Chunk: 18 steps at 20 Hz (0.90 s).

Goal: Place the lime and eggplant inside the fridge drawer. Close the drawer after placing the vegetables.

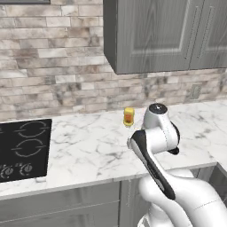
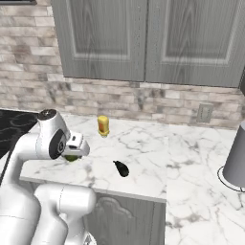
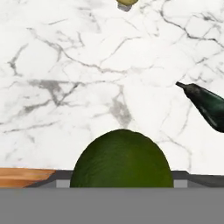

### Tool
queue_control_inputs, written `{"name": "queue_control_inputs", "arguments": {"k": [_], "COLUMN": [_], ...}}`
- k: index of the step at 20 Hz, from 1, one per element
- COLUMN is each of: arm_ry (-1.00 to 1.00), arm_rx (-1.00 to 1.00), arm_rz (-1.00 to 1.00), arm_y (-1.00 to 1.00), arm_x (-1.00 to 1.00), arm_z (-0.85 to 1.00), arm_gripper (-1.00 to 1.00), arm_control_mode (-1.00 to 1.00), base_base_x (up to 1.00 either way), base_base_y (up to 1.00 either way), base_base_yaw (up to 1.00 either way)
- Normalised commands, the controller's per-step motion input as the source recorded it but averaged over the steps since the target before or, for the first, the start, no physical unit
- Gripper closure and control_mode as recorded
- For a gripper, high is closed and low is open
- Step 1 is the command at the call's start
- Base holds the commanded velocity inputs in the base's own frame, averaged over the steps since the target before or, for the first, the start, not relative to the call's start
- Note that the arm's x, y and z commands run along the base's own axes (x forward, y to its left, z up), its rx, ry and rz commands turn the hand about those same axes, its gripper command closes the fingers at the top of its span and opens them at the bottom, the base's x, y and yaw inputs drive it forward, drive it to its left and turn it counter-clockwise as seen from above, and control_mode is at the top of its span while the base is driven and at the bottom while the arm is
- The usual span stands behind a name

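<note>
Overhead, grey cabinets [image 2: 143, 38] and brick backsplash [image 1: 48, 57] frame the marble counter [image 1: 88, 146]; the gripper [image 2: 74, 154] clasps the lime [image 3: 121, 159].

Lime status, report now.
Gripper shut on lime, just above the counter. Eggplant lies loose on the marble, apart. Yellow jar behind, nothing blocking.

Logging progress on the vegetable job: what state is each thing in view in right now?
lime: between the pincer fingers, apparently gripped.
eggplant: lying loose on the counter, not yet picked up.
yellow jar: upright on the counter near the wall.
upper cabinets: doors shut.
</note>
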Motion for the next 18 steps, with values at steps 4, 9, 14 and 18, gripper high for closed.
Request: {"name": "queue_control_inputs", "arguments": {"k": [4, 9, 14, 18], "arm_ry": [-0.09, -0.06, 0.02, -0.25], "arm_rx": [0.02, 0.0, -0.01, -0.08], "arm_rz": [-0.11, -0.03, 0.0, 0.18], "arm_y": [-0.18, -0.04, 0.05, 0.64], "arm_x": [-0.88, -0.27, 0.0, -0.92], "arm_z": [0.68, 0.18, 0.0, -0.01], "arm_gripper": [1.0, 1.0, 1.0, 1.0], "arm_control_mode": [-1.0, -1.0, -1.0, -1.0], "base_base_x": [0.0, 0.0, 0.0, 0.0], "base_base_y": [0.0, 0.0, 0.0, 0.0], "base_base_yaw": [0.0, 0.0, 0.0, 0.0]}}
